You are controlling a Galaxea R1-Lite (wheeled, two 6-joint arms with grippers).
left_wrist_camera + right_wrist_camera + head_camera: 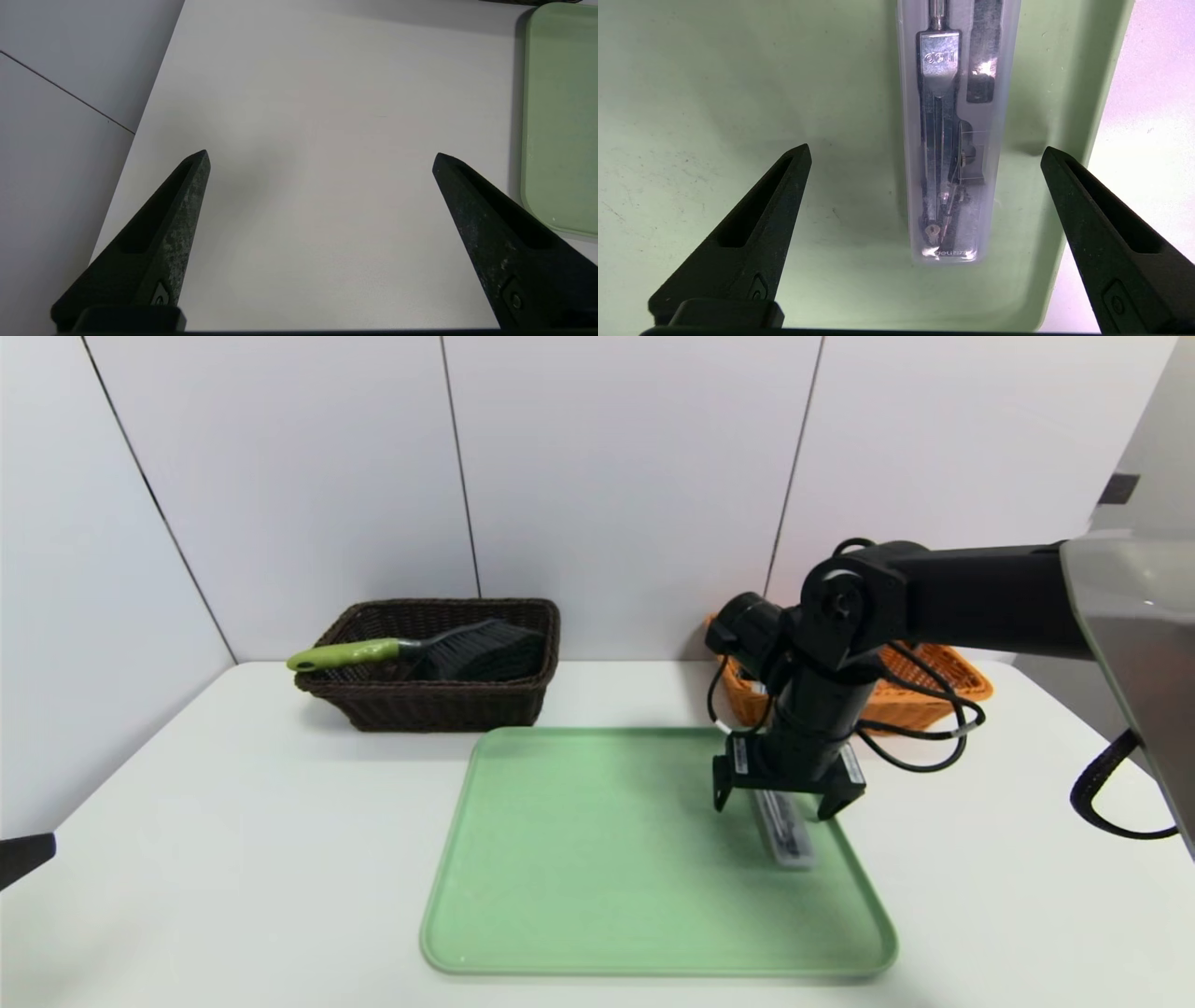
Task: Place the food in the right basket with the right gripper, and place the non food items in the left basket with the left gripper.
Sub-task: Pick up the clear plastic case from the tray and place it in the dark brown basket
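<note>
So the right claw [789, 800] is hanging over the right side of the green tray [597, 859], pointing down, fingers spread wide apart. Right under it there's a clear plastic case [784, 829] with a metal drawing compass [941, 140] inside, lying flat on the tray close to the tray's right rim. In the right wrist view the case [952, 140] sits between the two fingertips [796, 161], but neither finger touches it; there's bare tray on both sides. The case runs lengthwise near-to-far, and one end pokes out toward the near side from under the claw in the head view.

The left claw [320, 156] is parked way off at the near left of the white counter [233, 821]. Its fingers are also wide apart with nothing between them, just bare counter below, and the tray edge [560, 116] shows off to one side.

The dark brown wicker basket [439, 700] sits at the far left near the wall, and it's got a brush [439, 649] in it: black bristles, green handle sticking out over the basket's left rim. The orange basket [934, 686] is at the far right, mostly hidden behind the right arm, so I can't tell what's in it. Apart from the compass case, the tray shows only bare green.
</note>
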